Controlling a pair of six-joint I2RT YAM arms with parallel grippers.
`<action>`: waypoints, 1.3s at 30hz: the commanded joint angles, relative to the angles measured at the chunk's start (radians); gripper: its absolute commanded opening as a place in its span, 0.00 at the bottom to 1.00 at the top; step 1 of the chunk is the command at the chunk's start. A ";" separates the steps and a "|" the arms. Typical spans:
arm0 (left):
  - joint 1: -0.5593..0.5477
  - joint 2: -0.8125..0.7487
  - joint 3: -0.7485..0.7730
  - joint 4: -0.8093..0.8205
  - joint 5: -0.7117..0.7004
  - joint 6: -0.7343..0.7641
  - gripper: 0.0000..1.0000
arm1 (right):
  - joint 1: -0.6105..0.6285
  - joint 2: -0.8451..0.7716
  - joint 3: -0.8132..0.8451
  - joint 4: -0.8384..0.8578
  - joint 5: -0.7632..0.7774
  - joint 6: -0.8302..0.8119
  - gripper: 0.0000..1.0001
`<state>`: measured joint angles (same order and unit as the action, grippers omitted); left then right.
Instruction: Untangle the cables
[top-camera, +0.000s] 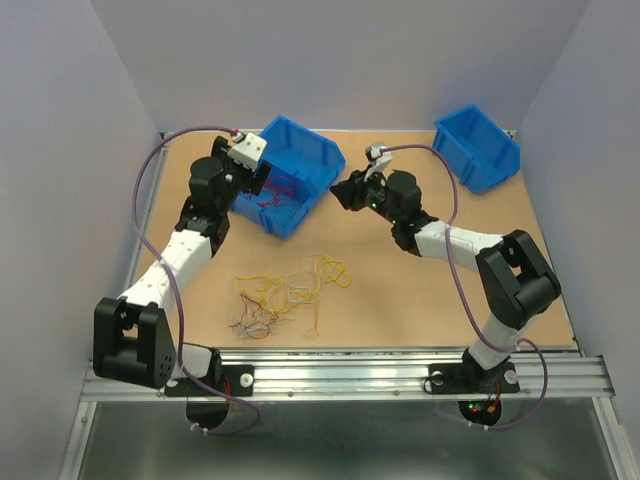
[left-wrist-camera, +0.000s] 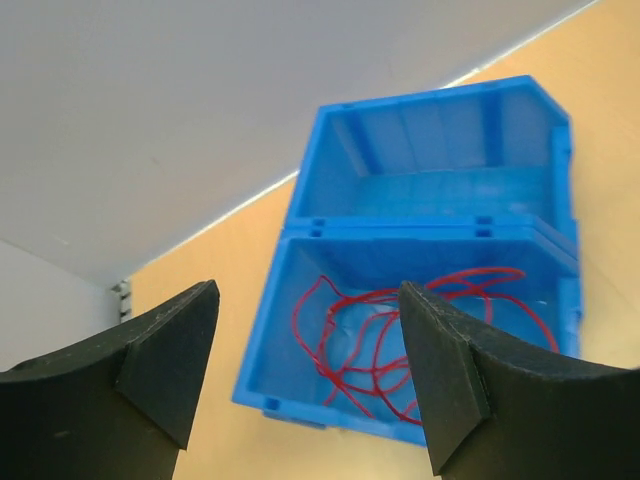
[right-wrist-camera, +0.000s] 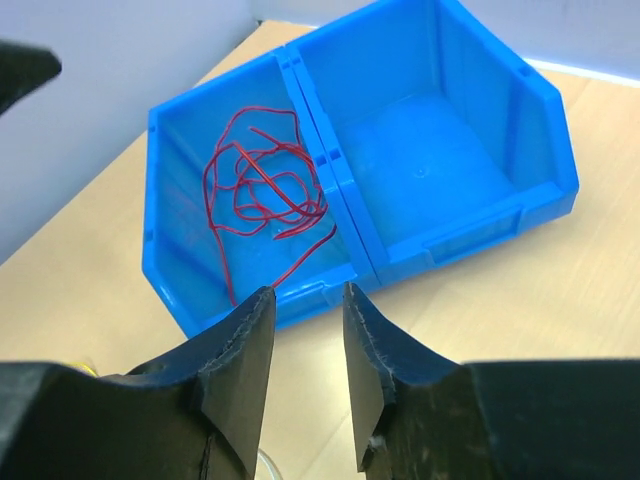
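Top external view, from above: finds the main tangle of cables loose on the table, close to the front rail and well apart from both tools. Puts the left gripper over the blue bin, above the compartment holding the red cables, jaws spread wide with nothing between them. Places the right gripper just beside the bin's right edge, jaws parted only narrowly, likewise empty. Sets the tangle on the arm-base side of both grippers, between the two arms, at much the same remove from each tool but nearer the left arm's base than the right's. Stretches its long axis left to right across the table, dense knot at the left end, yellow loops trailing toward the right. Calls, on this reading, for a pull back toward the rail and a descent before any grasp. Favours neither arm strongly; suggests the left for the knot, the right for the yellow loops.
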<state>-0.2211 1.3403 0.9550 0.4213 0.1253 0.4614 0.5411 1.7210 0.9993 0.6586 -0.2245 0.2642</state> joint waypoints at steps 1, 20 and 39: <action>-0.004 -0.127 -0.065 0.059 0.109 -0.089 0.84 | -0.007 -0.069 -0.033 0.056 -0.018 -0.019 0.39; -0.319 -0.173 -0.366 -0.319 0.387 0.348 0.80 | -0.006 -0.322 -0.143 -0.201 -0.015 -0.045 0.62; -0.357 -0.003 -0.326 -0.392 0.270 0.384 0.34 | -0.007 -0.468 -0.211 -0.272 0.143 -0.100 0.63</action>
<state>-0.5705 1.3643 0.6025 0.0383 0.4072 0.8242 0.5369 1.2892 0.8082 0.3901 -0.1272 0.1963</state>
